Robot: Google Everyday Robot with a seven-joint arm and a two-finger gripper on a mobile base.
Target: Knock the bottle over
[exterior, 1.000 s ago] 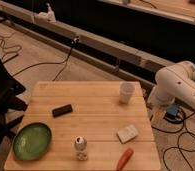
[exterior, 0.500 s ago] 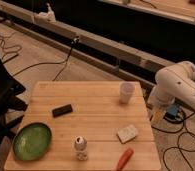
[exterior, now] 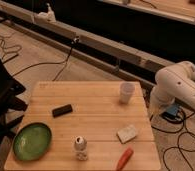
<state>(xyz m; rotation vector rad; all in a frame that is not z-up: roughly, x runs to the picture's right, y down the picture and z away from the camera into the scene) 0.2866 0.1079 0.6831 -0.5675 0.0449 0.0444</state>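
Observation:
The bottle (exterior: 80, 148) is small and whitish with a round silvery cap. It stands upright near the front edge of the wooden table (exterior: 96, 97), right of the green plate. The white arm (exterior: 177, 88) is off the table's right side, beyond the far right corner. My gripper is in view at the arm's lower end, pointing down. Nothing touches the bottle.
A plain white cup (exterior: 126, 92) stands at the table's far right. A black flat object (exterior: 62, 110) lies left of centre. A green plate (exterior: 32, 141) sits at the front left. A pale block (exterior: 127, 133) and an orange carrot-like item (exterior: 124, 158) lie front right. A black chair (exterior: 0, 100) stands left.

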